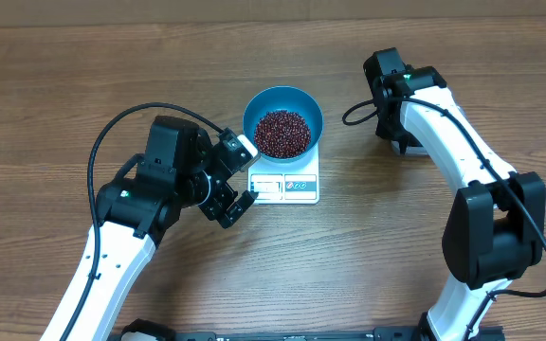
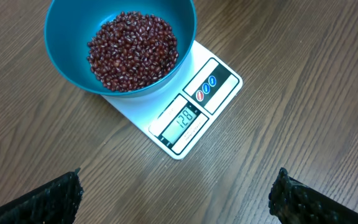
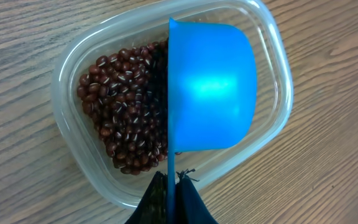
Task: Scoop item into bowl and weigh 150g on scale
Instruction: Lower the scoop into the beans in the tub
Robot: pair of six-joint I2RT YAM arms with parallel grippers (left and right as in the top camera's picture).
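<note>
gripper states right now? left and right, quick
Left gripper: open, holding nothing.
Right gripper: shut on the blue scoop by its handle.

On worktop (image 1: 64, 76), near the middle: scale (image 1: 285, 182), with bowl (image 1: 282, 120) on its rear half and beans (image 1: 282, 133) heaped in the bowl. Just left of the scale, apart from it: left pincer (image 1: 243, 180). Well to the right, seemingly beneath the right pincer (image 3: 173, 193): tub (image 3: 272, 81), more beans in one side, scoop (image 3: 213, 87) over the other, handle in that pincer.

White links (image 1: 114, 270), black joints (image 1: 493, 227), black cables (image 1: 91, 175)
</note>
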